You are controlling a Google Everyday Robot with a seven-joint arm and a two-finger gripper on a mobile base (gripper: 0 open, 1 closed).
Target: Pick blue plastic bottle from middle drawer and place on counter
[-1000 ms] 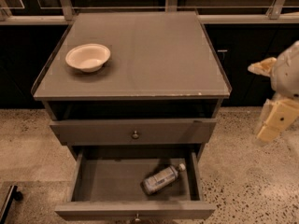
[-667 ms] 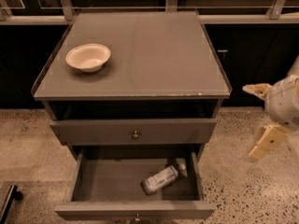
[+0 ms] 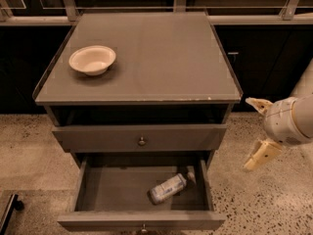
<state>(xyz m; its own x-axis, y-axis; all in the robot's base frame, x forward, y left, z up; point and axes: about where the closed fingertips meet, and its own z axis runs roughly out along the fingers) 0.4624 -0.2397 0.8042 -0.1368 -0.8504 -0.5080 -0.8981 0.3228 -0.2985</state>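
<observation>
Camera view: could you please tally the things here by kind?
Bowls: 1, cream bowl on the counter.
Bottles: 1, blue plastic bottle in the open drawer.
Drawers: 2, open drawer and shut drawer above it.
Claws: 1, claw open, right of the drawers.
Total: 5.

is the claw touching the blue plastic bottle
Apart. Camera view shows the open claw right of the grey cabinet, well clear of the pale blue plastic bottle.

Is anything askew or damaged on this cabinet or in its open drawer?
The blue plastic bottle lies on its side, diagonally, in the open middle drawer. The counter front edge shows small chips. The gripper, open, hangs right of the cabinet.
</observation>
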